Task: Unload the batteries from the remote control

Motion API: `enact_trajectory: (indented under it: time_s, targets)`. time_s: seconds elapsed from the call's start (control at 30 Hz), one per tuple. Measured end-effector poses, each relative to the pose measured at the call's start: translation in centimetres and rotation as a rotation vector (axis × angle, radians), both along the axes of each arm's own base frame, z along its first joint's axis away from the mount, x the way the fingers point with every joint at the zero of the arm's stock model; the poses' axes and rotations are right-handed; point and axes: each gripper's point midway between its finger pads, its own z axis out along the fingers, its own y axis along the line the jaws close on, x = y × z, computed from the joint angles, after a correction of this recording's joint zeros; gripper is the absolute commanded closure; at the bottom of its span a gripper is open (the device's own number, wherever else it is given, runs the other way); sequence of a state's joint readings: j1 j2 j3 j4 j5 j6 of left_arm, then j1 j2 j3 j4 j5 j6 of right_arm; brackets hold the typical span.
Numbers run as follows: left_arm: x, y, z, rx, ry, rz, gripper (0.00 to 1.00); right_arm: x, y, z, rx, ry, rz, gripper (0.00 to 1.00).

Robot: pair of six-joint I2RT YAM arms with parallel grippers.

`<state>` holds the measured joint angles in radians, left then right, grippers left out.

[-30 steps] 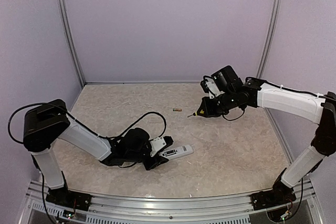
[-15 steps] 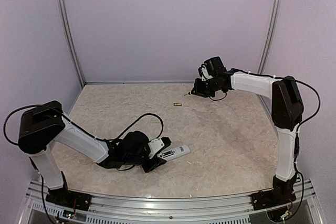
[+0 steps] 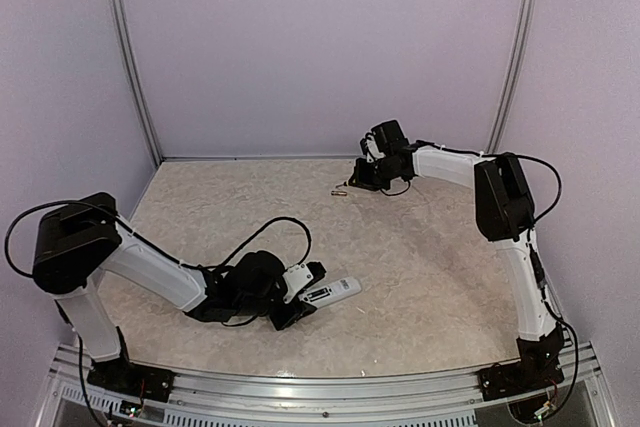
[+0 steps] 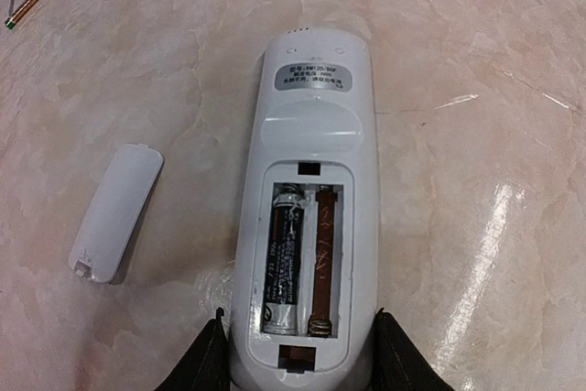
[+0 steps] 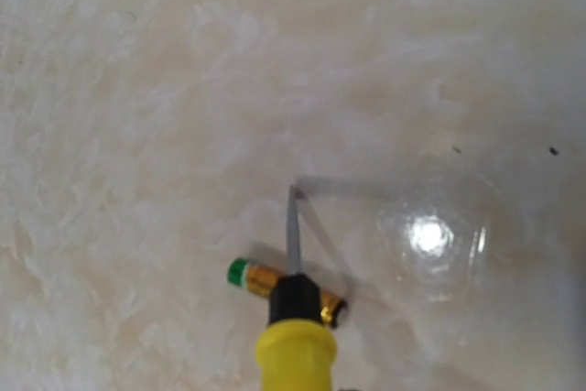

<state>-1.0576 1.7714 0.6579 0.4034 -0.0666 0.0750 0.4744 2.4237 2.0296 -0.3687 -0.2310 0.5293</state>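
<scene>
The white remote control (image 4: 311, 162) lies back-up on the table with its battery bay open. A dark battery (image 4: 286, 263) sits in the left slot; the right slot (image 4: 322, 258) is empty. My left gripper (image 4: 298, 359) is shut on the remote's near end, also seen in the top view (image 3: 298, 292). The brassy-gold battery (image 5: 279, 281) with a green end lies loose on the table at the far middle (image 3: 338, 191). My right gripper (image 3: 362, 175) is shut on the yellow-handled screwdriver (image 5: 295, 345). The screwdriver's shaft crosses just above the gold battery, and its tip (image 5: 293, 194) reaches past it.
The small white cover piece (image 4: 116, 212) lies flat to the left of the remote. The left arm's black cable (image 3: 270, 232) loops over the table behind its gripper. Lilac walls close the back and both sides.
My right arm has swung from the right middle to the far back, carrying the screwdriver to just over the gold battery. The left gripper and the remote have stayed put.
</scene>
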Motion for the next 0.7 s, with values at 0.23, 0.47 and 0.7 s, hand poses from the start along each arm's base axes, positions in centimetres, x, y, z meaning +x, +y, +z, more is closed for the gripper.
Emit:
enact_trajectory:
  time_s: [0.23,0.47,0.7]
  targets:
    - [0.0,0.3,0.0,0.014,0.002,0.007,0.77,-1.2,-0.1,-0.7,0.003,0.020,0.025,1.00]
    - [0.1,0.3,0.1,0.023,0.004,0.010,0.77,-4.4,-1.5,-0.4,-0.005,0.062,0.034,1.00]
    - [0.3,0.1,0.3,0.028,0.001,0.016,0.78,-6.1,-1.8,-0.1,0.009,0.091,0.053,1.00]
